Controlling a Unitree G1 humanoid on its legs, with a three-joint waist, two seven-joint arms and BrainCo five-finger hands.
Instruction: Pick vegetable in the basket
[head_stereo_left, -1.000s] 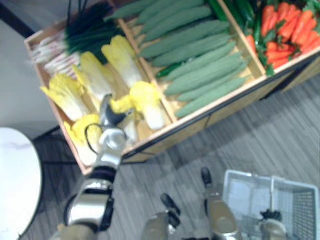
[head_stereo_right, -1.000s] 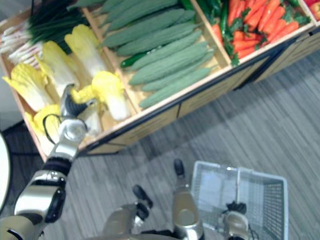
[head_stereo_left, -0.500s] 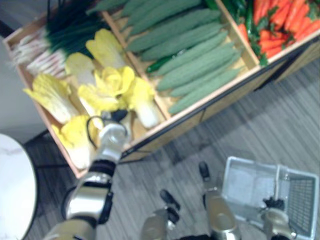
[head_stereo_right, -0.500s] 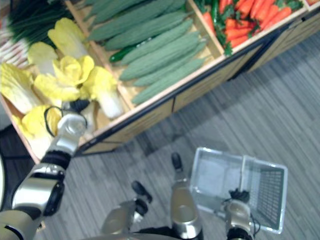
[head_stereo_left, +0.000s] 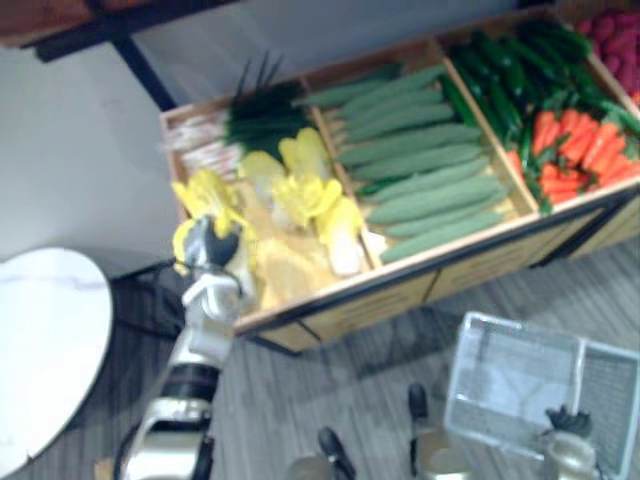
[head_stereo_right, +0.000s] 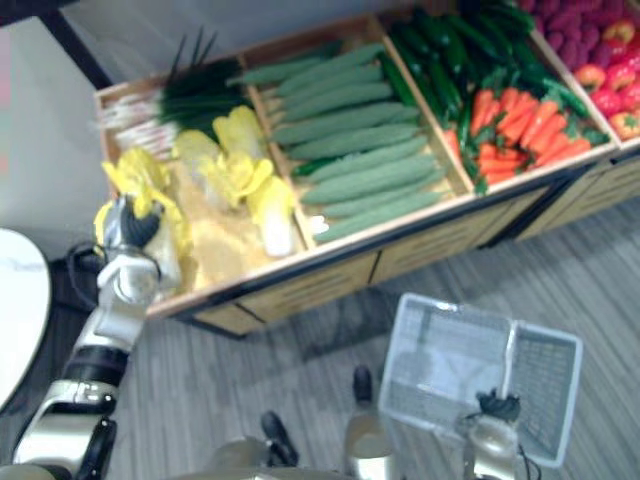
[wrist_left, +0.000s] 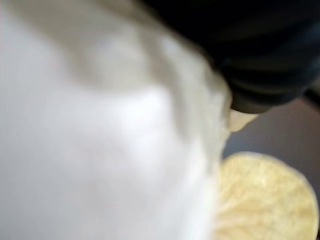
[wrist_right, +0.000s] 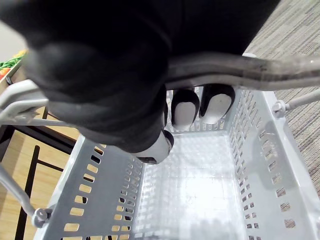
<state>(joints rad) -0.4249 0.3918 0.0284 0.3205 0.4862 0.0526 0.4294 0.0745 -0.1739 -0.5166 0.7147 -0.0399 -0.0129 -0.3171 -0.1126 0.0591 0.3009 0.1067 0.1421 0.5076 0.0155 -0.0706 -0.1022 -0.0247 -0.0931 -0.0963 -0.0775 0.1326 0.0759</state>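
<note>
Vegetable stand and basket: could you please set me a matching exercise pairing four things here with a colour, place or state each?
1 cabbage
2 basket
3 carrots
4 gourds

A empty, hanging from the right hand
B orange, piled together
C long and pale green, lying side by side
D held in the left hand

Pairs: 1-D, 2-A, 3-B, 4-C.

floor (head_stereo_right: 300, 370): grey striped planks, 6 o'clock | bench (head_stereo_right: 300, 285): compartmented light wood, 12 o'clock | round table (head_stereo_left: 40, 340): white, 9 o'clock | wall (head_stereo_left: 80, 130): pale grey, 11 o'clock
</note>
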